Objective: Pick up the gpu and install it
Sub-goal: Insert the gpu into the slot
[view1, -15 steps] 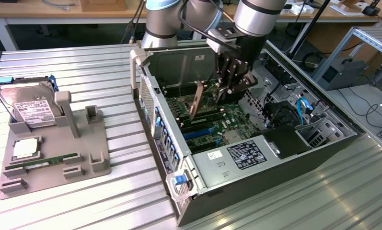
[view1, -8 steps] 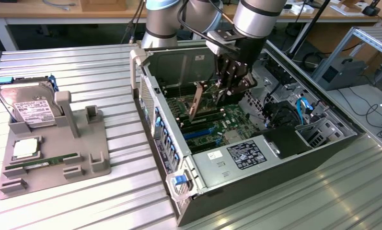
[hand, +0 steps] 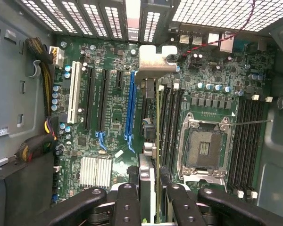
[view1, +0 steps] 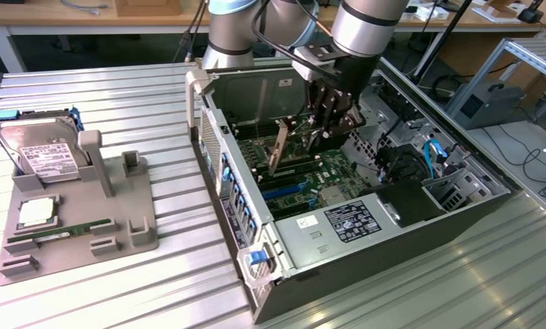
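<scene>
One card in play: the gripper is clamped on the gpu inside the open computer case, fingers pinching both its faces. The card hangs upright, edge down over the motherboard, silver bracket toward the rear vents. That looks meant to line its connector up with the long blue slot just beside it. Not seated yet, I'd judge; it sits right between the jaws.

The arm reaches steeply down, its gripper clamped on the gpu.
</scene>
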You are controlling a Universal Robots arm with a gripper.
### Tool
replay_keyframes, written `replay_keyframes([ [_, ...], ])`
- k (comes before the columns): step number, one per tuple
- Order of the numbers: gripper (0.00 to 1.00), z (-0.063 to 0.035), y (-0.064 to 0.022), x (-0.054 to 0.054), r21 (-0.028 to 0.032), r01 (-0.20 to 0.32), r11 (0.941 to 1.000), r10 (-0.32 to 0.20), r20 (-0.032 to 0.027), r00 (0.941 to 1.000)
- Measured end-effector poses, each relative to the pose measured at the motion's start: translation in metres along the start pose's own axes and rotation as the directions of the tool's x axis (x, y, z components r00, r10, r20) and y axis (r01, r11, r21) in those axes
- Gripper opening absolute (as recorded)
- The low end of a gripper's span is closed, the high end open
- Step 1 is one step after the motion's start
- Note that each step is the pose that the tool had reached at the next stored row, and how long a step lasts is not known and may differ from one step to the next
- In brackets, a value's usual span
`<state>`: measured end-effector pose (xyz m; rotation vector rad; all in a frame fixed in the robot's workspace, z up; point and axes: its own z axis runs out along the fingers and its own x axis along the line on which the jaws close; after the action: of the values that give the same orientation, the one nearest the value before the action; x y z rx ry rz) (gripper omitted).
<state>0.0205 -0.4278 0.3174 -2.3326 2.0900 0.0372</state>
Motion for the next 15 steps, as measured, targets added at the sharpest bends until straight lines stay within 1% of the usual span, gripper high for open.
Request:
replay_keyframes([
  [7, 0.27, 0.0028, 0.0033, -0.0001, 0.0000, 0.000, 1.0000, 0.000, -0.0001, 1.0000],
  [15, 0.27, 0.0053, 0.0036, 0.0000, 0.0000, 0.000, 1.0000, 0.000, 0.0000, 1.0000],
])
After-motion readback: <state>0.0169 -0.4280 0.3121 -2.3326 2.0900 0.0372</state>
